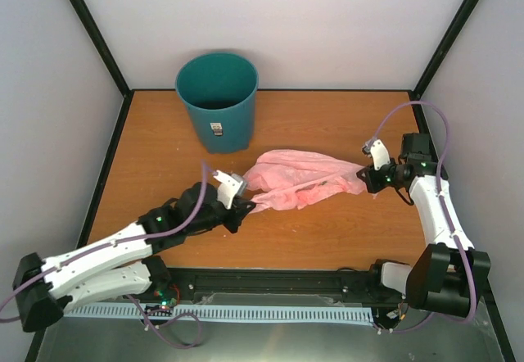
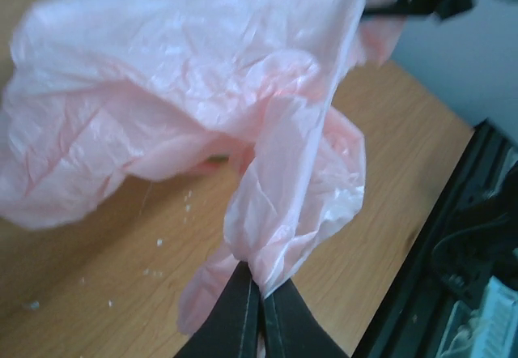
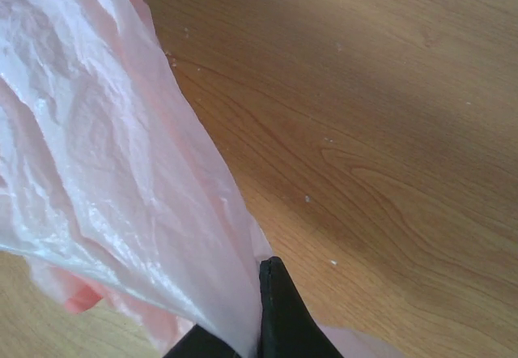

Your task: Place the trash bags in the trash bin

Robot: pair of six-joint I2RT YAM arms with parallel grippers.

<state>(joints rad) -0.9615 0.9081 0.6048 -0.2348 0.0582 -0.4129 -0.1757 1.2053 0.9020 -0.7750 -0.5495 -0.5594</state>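
Note:
The pink translucent trash bag (image 1: 299, 178) is stretched across the middle of the table between both grippers. My left gripper (image 1: 244, 204) is shut on the bag's left end; in the left wrist view the crinkled plastic (image 2: 202, 107) bunches out from between the shut black fingers (image 2: 235, 313). At the bag's right end my right gripper (image 1: 370, 175) is also shut on it, and the film (image 3: 105, 180) runs down into the closed black fingers (image 3: 279, 309). The teal trash bin (image 1: 218, 100) stands upright at the back left, apart from the bag, its white label facing the front.
The orange wooden table (image 1: 327, 239) is walled on three sides by pale panels with black corner posts (image 1: 97, 38). A black rail (image 1: 270, 282) runs along the near edge by the arm bases. Small white crumbs dot the wood (image 2: 162, 245).

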